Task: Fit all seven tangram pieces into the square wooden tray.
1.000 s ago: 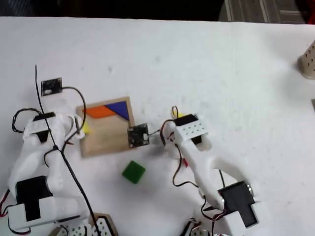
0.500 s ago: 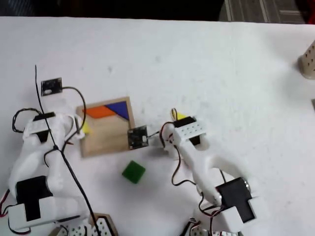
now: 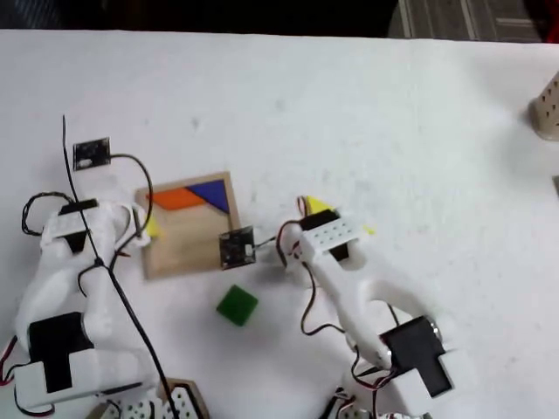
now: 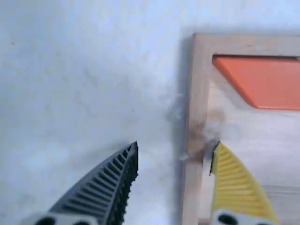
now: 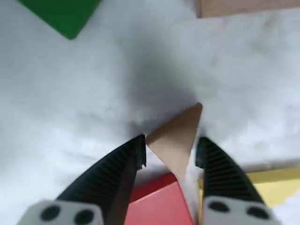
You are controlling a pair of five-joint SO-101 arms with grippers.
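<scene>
The square wooden tray [image 3: 179,253] lies left of centre with an orange piece [image 3: 175,199] and a blue piece [image 3: 212,194] along its far side. My left gripper [image 4: 173,150] is open astride the tray's left wall [image 4: 193,108], its black finger on the table and its yellow finger inside, near the orange piece [image 4: 262,82]. My right gripper [image 5: 171,145] is shut on a tan triangle [image 5: 176,138] just right of the tray. A red piece [image 5: 161,199] and a yellow piece [image 5: 267,187] lie under it. The green square [image 3: 237,305] sits in front of the tray.
A tray corner [image 5: 234,7] and the green square [image 5: 61,14] lie ahead of the right gripper. The right arm [image 3: 327,234] covers most of the yellow piece [image 3: 316,205]. Cables trail over the left arm [image 3: 79,253]. A perforated wooden block [image 3: 546,109] stands at the far right edge.
The right arm has shifted left toward the tray, and its wrist camera board now overlaps the tray's near right corner. More of the yellow piece shows behind it. The left arm has not moved.
</scene>
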